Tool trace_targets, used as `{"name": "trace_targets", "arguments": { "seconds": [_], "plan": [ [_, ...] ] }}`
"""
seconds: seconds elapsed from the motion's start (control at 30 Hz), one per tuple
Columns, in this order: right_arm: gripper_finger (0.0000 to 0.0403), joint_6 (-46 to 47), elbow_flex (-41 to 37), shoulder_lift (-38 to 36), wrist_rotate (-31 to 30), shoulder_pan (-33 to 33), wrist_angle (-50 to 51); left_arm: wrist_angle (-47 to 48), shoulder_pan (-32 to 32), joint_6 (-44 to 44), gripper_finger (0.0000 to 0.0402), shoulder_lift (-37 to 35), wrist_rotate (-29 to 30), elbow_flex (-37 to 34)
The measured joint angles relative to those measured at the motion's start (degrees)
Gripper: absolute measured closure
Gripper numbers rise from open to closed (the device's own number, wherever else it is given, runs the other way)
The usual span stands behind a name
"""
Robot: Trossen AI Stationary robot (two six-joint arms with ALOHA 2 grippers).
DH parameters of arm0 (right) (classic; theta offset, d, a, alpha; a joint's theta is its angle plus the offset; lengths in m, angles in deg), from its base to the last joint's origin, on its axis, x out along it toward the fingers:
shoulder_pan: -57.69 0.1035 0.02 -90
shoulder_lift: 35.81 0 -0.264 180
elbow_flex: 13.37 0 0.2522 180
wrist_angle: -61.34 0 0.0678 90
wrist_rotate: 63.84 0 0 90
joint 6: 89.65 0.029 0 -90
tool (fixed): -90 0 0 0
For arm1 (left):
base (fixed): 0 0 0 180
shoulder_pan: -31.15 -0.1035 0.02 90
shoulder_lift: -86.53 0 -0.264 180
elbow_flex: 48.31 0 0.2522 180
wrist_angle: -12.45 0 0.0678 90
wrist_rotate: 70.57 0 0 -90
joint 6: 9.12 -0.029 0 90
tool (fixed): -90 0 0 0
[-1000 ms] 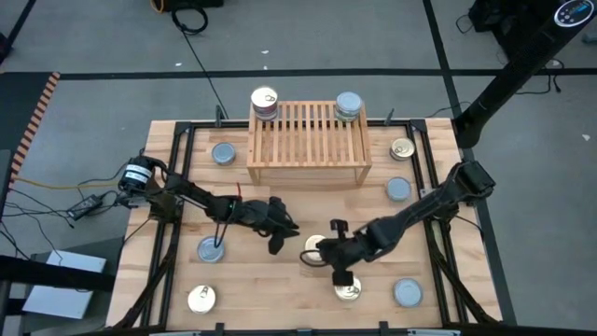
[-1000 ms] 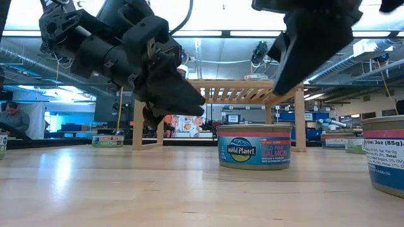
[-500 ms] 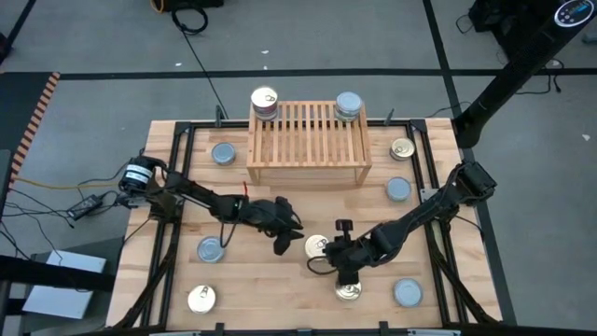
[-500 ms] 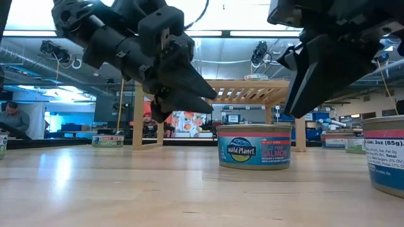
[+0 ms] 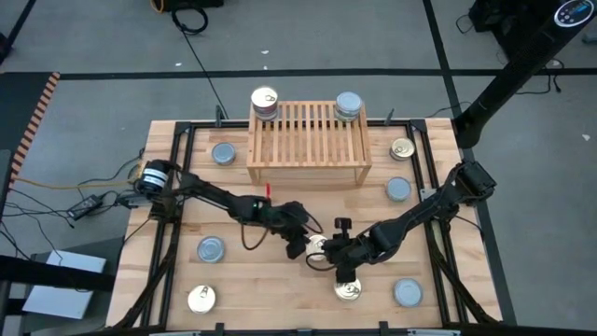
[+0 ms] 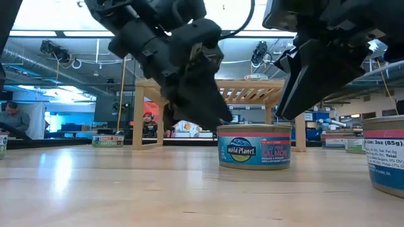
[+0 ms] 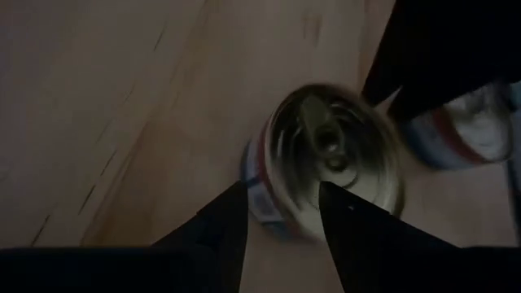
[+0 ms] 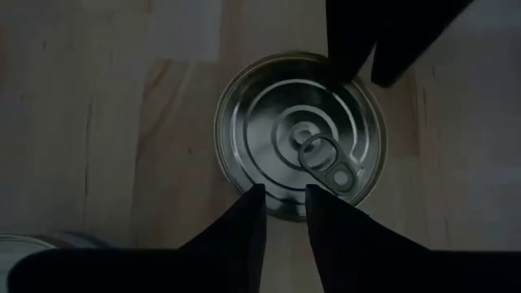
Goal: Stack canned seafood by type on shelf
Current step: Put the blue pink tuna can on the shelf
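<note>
A gold-topped salmon tin (image 5: 317, 245) stands upright on the table's middle (image 6: 254, 146). My left gripper (image 5: 300, 246) is open at the tin's left, its fingers (image 7: 228, 224) slanting down toward the tin's near rim. My right gripper (image 5: 329, 255) is open by a narrow gap just above the tin's right side (image 8: 297, 134). In the low view both stop just short of the tin. On the far corners of the wooden shelf (image 5: 308, 145) stand a gold-topped stack (image 5: 265, 101) and a silver-topped stack (image 5: 348, 105).
Loose tins stand around the table: silver tops (image 5: 223, 153), (image 5: 398, 189), (image 5: 211, 249), (image 5: 407, 292) and gold tops (image 5: 402, 148), (image 5: 201, 299), (image 5: 348, 291). The last one sits close under my right arm. The two grippers nearly meet over the middle tin.
My left gripper has gone toward the table's right, up to the middle tin, and tipped its fingers further down. My right gripper has sunk a little toward the tin and opened its fingers slightly. The tin has stayed where it was.
</note>
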Motion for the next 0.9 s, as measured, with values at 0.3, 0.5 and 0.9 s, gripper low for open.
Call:
{"name": "trace_targets", "arguments": {
  "seconds": [0.3,0.5,0.9],
  "plan": [
    [0.0304,-0.04,0.02,0.00,-0.10,0.04,0.25,4.36,-0.64,-0.47,0.0257,0.83,0.18,1.59],
    [0.0308,-0.41,0.02,0.00,-0.36,0.07,0.11,4.93,-0.83,-1.07,0.0297,0.74,0.16,1.59],
    [0.0310,-1.54,0.02,-0.04,-1.36,0.07,-0.04,5.45,-0.79,-7.05,0.0396,0.63,-0.46,1.90]
  ]
}}
